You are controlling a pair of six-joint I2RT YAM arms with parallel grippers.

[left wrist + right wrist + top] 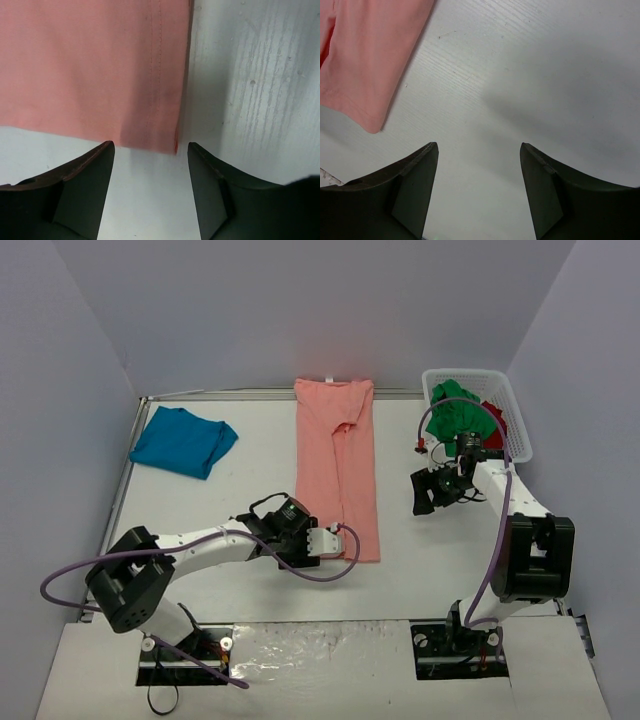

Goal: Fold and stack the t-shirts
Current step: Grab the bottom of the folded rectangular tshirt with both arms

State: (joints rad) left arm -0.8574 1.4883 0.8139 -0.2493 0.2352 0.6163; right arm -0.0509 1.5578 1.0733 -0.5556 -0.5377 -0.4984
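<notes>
In the top view the job looks partway done. The teal-blue t-shirt [183,441] lies as a compact, somewhat loose bundle at the far left of the table [230,510] and seems already folded. The salmon-pink t-shirt [337,465] lies flat in the middle as a long narrow strip, its sides turned in and its collar at the far edge, so it likely still needs its crosswise folds before it can go on the teal one. A green t-shirt [455,418] and a red t-shirt [493,412] sit crumpled in the white mesh basket [520,430] at the far right, not yet begun. The left tool [338,540] sits at the strip's near end, and the right tool [422,492] hangs over bare table between the strip and the basket. In the left wrist view the salmon cloth is smooth, with a double line of stitching beside its right edge. Its near corner [172,140] lies just ahead of the gap between the jaws, which stand moderately apart and hold nothing. In the right wrist view the jaws are likewise moderately apart over bare white table, gripping nothing, and a rounded corner of the salmon shirt [370,65] shows at the upper left, well clear of them.
</notes>
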